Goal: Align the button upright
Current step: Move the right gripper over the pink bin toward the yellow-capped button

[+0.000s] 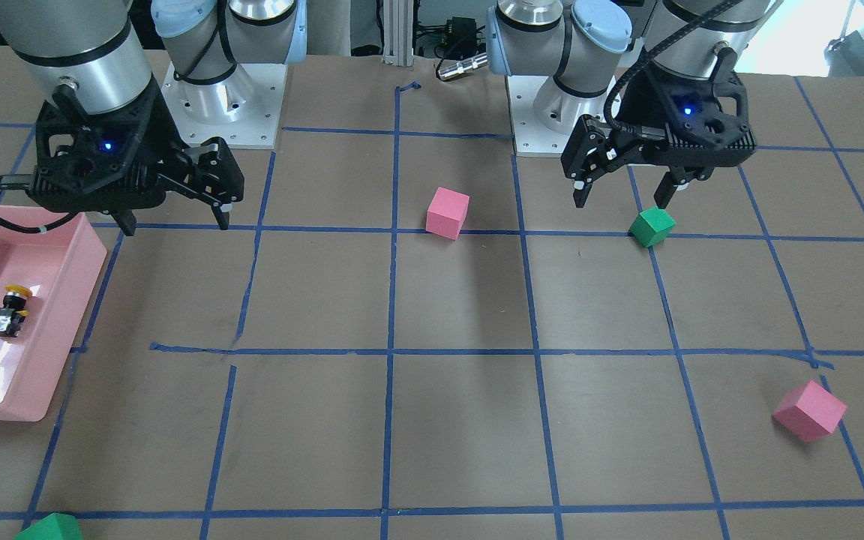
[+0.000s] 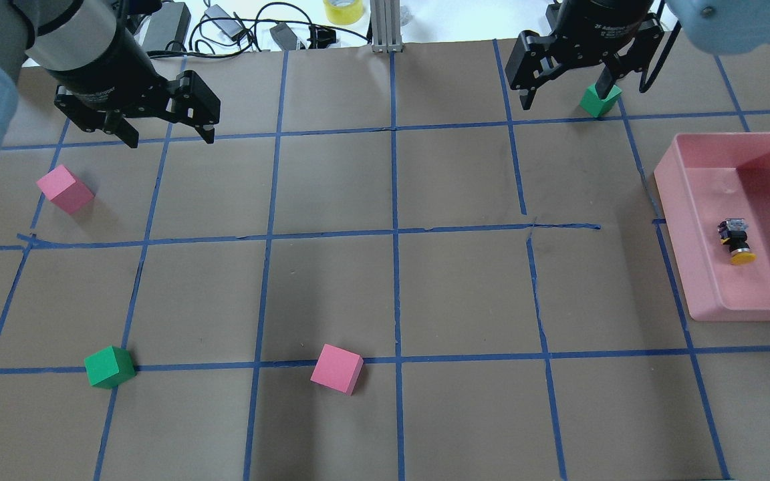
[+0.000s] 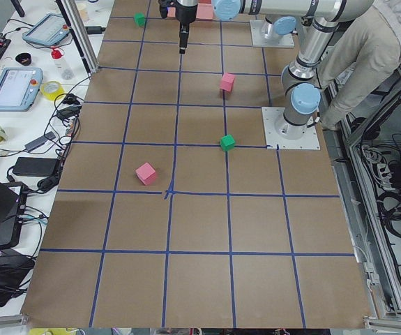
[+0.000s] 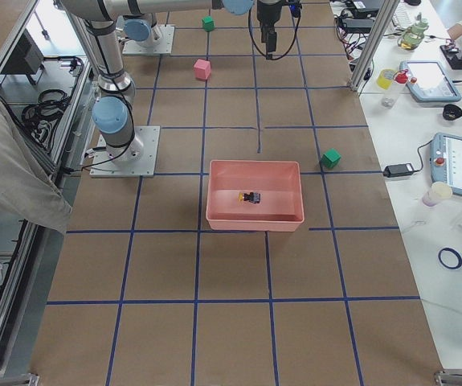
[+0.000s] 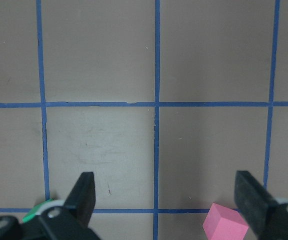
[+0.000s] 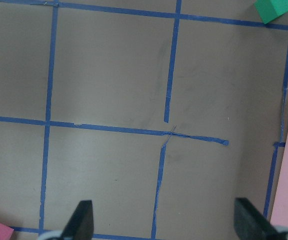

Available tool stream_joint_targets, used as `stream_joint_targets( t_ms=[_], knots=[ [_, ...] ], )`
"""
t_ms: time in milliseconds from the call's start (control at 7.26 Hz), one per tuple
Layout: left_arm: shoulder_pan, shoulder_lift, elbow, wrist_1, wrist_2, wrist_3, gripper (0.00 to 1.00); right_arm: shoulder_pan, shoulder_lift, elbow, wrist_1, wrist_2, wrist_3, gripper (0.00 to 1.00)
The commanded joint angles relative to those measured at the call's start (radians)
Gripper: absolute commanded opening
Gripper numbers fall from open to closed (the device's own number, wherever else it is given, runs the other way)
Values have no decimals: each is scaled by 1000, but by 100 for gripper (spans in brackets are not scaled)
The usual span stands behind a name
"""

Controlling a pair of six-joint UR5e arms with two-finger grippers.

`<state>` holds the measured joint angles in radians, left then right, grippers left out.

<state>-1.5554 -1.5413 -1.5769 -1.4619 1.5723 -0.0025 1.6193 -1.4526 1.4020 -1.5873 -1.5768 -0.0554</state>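
The button [image 1: 8, 311] lies on its side inside a pink tray [image 1: 91, 259], its yellow cap pointing toward the robot. It also shows in the overhead view [image 2: 736, 240] and small in the exterior right view [image 4: 251, 197]. My right gripper [image 1: 177, 225] is open and empty, raised above the table beside the tray's robot-side corner; it also shows in the overhead view [image 2: 565, 100]. My left gripper [image 1: 621, 202] is open and empty, hovering above a green cube [image 1: 652, 226], far from the button. Both wrist views show open fingers over bare paper; neither shows the button.
The pink tray [image 2: 674, 214] stands at the table's right side. A pink cube [image 1: 448, 213] lies mid-table near the robot and another pink cube [image 1: 809, 410] on the left side. A second green cube [image 2: 600, 100] lies far right. Blue tape lines grid the brown paper.
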Motion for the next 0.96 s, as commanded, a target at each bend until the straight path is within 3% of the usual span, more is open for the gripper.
stream_joint_targets(
  t_ms=[0,413,826],
  knots=[
    [0,1,0,0,3,1,100,-36,1,5,0,0,-59,100],
    [0,1,0,0,3,-1,100,-65,1,5,1,3,-58,100],
    [0,0,0,0,3,-1,100,-229,12,14,-8,1,-157,100]
  ],
)
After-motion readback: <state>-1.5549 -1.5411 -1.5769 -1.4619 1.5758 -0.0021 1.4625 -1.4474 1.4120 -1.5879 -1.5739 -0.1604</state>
